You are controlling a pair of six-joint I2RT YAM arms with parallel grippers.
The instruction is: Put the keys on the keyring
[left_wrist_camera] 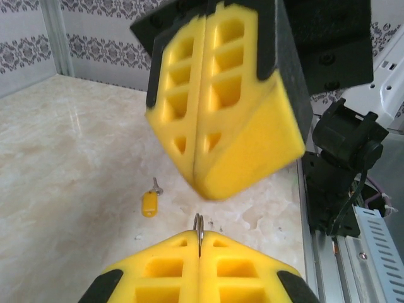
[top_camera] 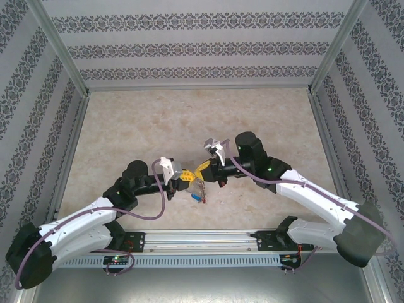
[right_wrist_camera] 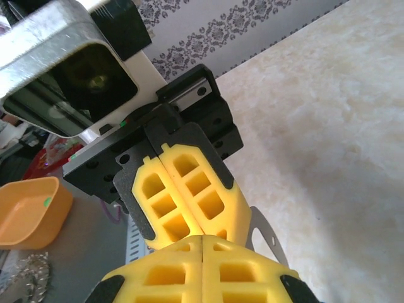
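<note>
My two grippers meet tip to tip above the middle of the table. The left gripper is shut on a thin grey metal loop, an edge of the keyring, which pokes up between its yellow fingertips. Red- and blue-headed keys hang just below the meeting point. The right gripper is shut with nothing visible between its fingers. Beside the left gripper's fingers, a flat grey metal band hangs. A yellow-headed key lies apart on the table.
The marble-patterned table is walled by patterned panels on three sides. A metal rail runs along the near edge between the arm bases. Off the table, an orange bowl stands past that rail.
</note>
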